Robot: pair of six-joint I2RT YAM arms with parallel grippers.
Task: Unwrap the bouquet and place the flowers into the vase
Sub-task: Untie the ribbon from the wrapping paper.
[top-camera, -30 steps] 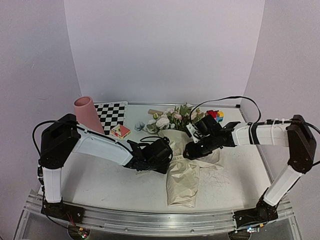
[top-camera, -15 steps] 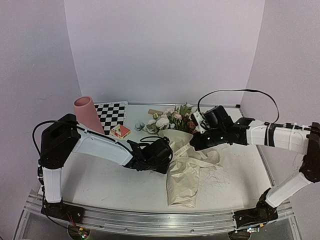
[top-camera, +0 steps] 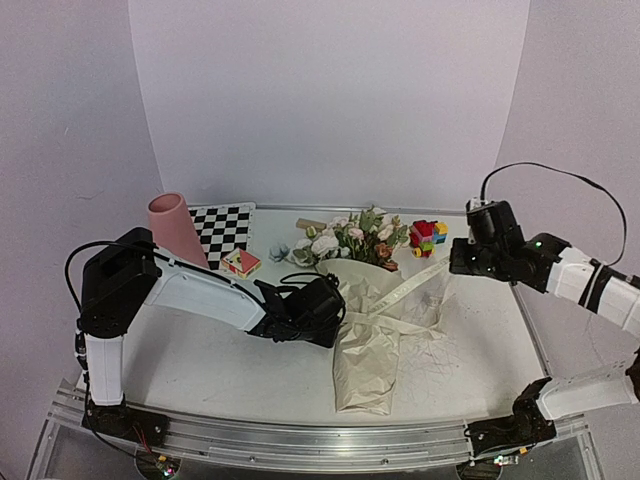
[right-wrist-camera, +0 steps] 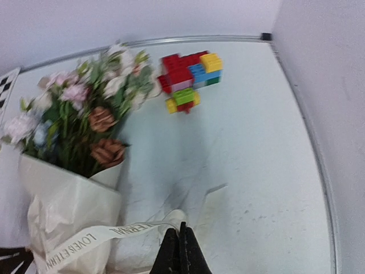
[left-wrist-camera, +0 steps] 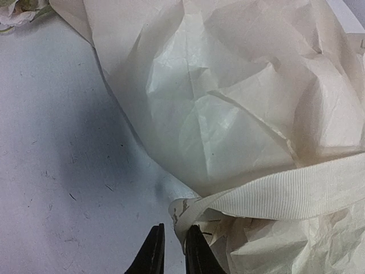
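On scuffed white table [top-camera: 200,370] — bouquet [top-camera: 365,350], pale lilac walls [top-camera: 330,100]

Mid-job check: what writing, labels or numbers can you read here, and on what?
"LOVE IS ETERNAL": printed on the cream ribbon, right wrist view; the repeat further along it is too blurred to read.
Nothing else is readable; the toy bricks and the checkerboard show no writing.

Stems of flowers [top-camera: 345,240] concealed inside kraft paper [top-camera: 365,350], vase [top-camera: 172,222] base masked by left arm [top-camera: 200,290], right arm [top-camera: 560,270] truncated at top-view right edge, left gripper [left-wrist-camera: 171,234] fingers cut by bottom edge of wrist view, ribbon [top-camera: 405,293] lettering unreadable from above, toy bricks [right-wrist-camera: 188,80] blurred
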